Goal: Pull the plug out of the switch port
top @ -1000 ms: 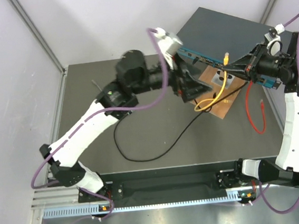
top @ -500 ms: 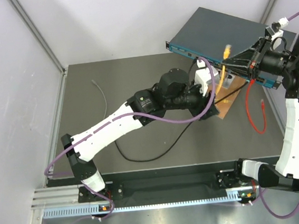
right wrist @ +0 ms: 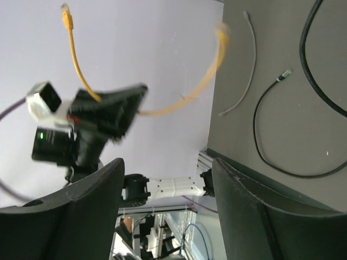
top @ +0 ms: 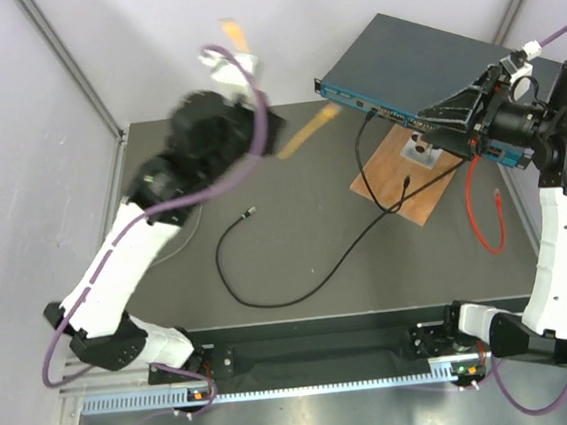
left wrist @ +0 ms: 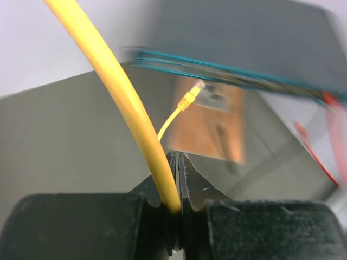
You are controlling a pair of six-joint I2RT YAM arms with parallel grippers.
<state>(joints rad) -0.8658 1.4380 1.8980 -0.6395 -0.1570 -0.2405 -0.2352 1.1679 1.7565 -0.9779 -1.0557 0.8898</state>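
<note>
High over the dark table (top: pixel 291 182), our left gripper (left wrist: pixel 178 162) pinched the thin yellow cable (left wrist: pixel 124 92), its plug (left wrist: pixel 191 96) dangling free.
Our wide flat grey-blue metal switch (top: pixel 419 59) sat back right; our right gripper (right wrist: pixel 165 173) stood wide and empty near its teal face, having just let go of the yellow cable.

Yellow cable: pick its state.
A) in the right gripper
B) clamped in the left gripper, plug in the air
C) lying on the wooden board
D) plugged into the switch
B: the left gripper is shut on the yellow cable, its plug in the air, clear of the switch.
</note>
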